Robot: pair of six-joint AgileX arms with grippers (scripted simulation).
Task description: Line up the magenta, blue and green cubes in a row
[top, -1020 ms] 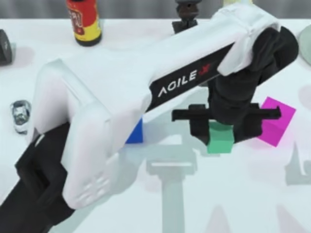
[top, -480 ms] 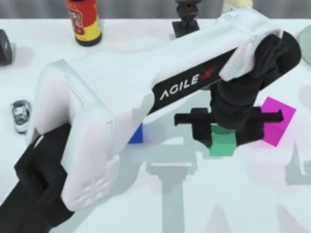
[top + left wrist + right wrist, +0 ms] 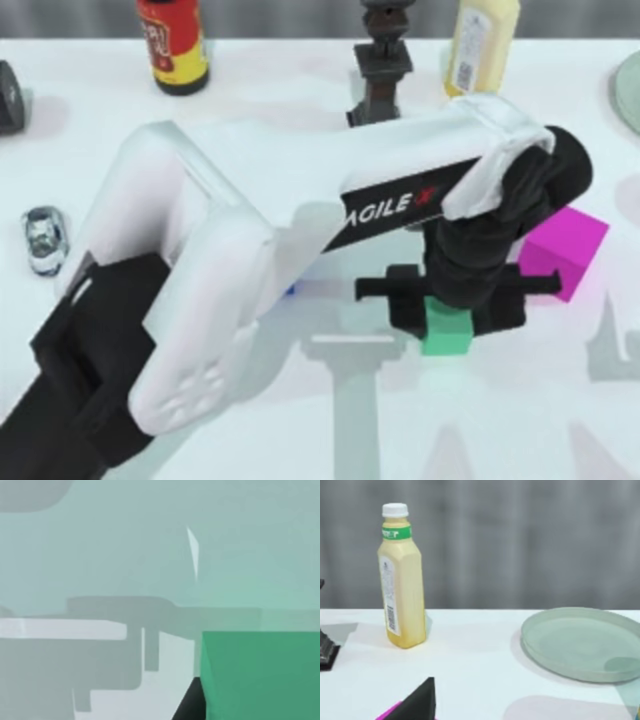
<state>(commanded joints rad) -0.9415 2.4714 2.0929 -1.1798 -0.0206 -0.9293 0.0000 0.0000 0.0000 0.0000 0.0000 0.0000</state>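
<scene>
Left-side clutter: toy car (image 3: 42, 238) and red-labelled bottle (image 3: 172, 44), both well clear. Blue cube (image 3: 290, 290) is almost fully hidden under the left arm; its position can't be verified, so the row may end up skewed. Left gripper (image 3: 446, 315) is closed on the green cube (image 3: 446, 330), near table centre. Risk: the gripper's body clips the magenta cube (image 3: 563, 250) just to its right and knocks it out of line. Behind: black stand (image 3: 381, 62), yellow bottle (image 3: 402, 577), glass plate (image 3: 580, 642), none obstructing. Right gripper: can't tell.
</scene>
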